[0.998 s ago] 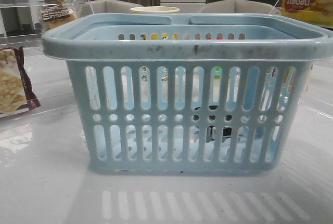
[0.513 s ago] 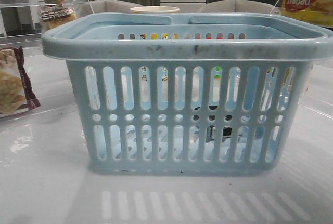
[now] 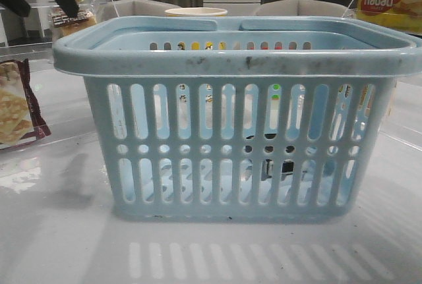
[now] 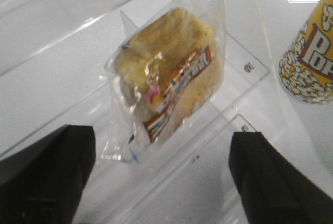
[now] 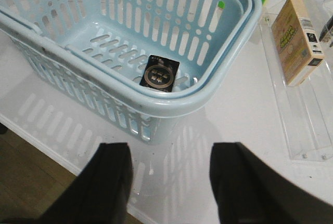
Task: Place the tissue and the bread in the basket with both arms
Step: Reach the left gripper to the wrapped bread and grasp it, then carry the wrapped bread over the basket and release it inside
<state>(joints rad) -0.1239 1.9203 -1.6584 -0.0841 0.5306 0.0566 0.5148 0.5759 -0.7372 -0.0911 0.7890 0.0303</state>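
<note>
Your left gripper [image 4: 161,182] stands with jaws wide apart and empty, poised over the bread [image 4: 166,73], which lies in its clear packet at the centre of the left wrist frame on a transparent acrylic shelf [image 4: 62,63]. In the front view that gripper appears dark at the upper left of the frame, above and behind the basket [image 3: 231,60].

Your right gripper [image 5: 169,182] is also spread open and holds nothing; it hangs over bare table at the lower part of its frame, just outside the basket's near corner. A small dark square item [image 5: 160,74] lies on the basket floor; whether it is the tissue cannot be told. A pale pack with black markings [image 5: 297,39] rests in a clear tray at the right of that frame.

Risks, in my judgement:
- The loose, glossy wrapper may slip or bunch, so the fingers catch film only.
- The shelf's clear divider wall beside the packet may foul a finger on descent.
- The popcorn cup [image 4: 312,52] at the right edge could be knocked.
</note>
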